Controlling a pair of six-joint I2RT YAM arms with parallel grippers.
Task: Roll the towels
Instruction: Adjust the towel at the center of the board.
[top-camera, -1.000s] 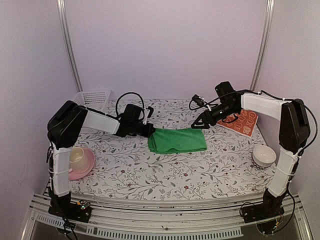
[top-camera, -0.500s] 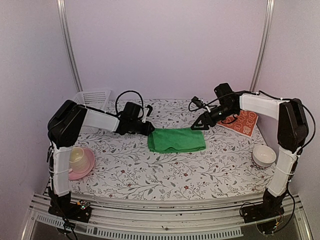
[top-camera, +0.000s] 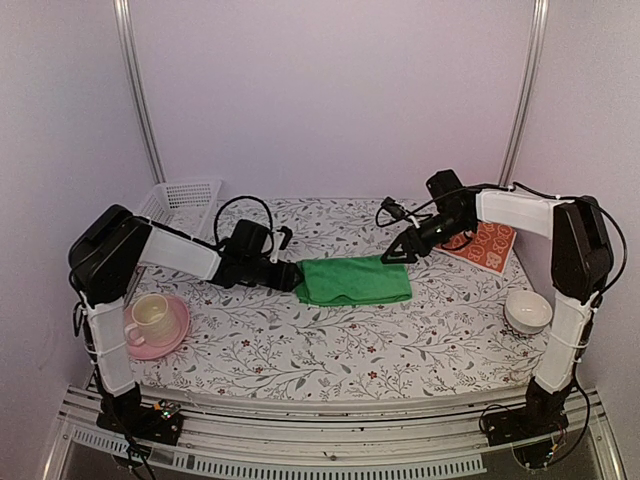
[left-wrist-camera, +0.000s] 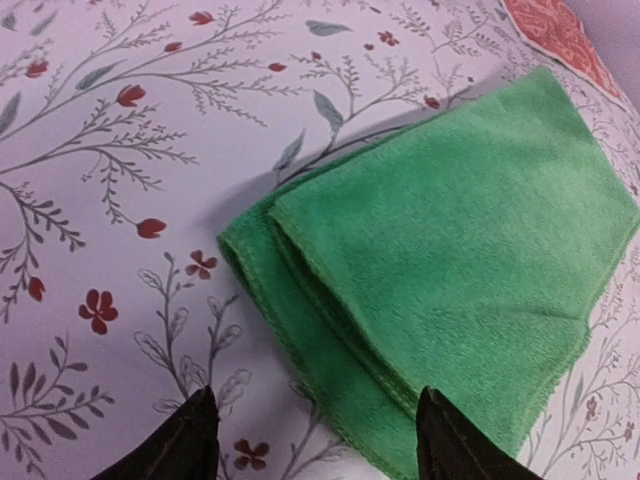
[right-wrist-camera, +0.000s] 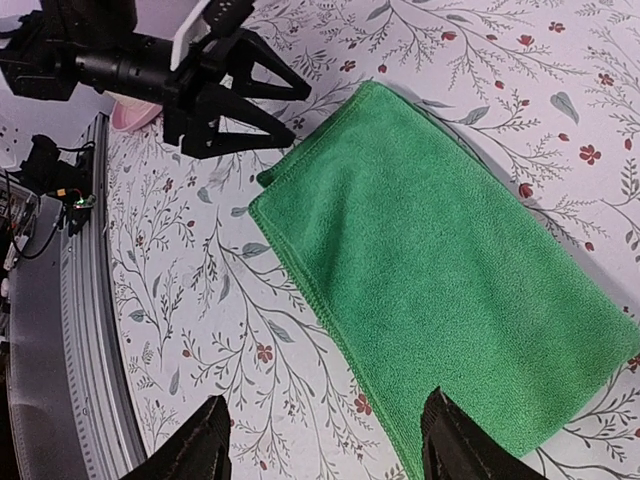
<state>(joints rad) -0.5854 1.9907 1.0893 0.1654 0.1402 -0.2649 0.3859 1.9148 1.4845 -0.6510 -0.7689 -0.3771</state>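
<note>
**Claws spread at either end of the folded green towel**

Left claw (left-wrist-camera: 315, 445) is released: its fingers stand apart just off the layered left corner of the green towel (left-wrist-camera: 450, 250), gripping nothing. Right claw (right-wrist-camera: 325, 445) gapes as well, empty, hovering over the opposite end. Between them the towel lies flat on the flowered worktop (top-camera: 330, 340), folded into a band and not yet rolled. One claw at each end probably lets either pinch an edge and turn it over while the other steadies the cloth. Farther out, the orange-red towel (top-camera: 487, 245) lies flat at the far right, behind the right arm, likely awaiting its turn.
</note>
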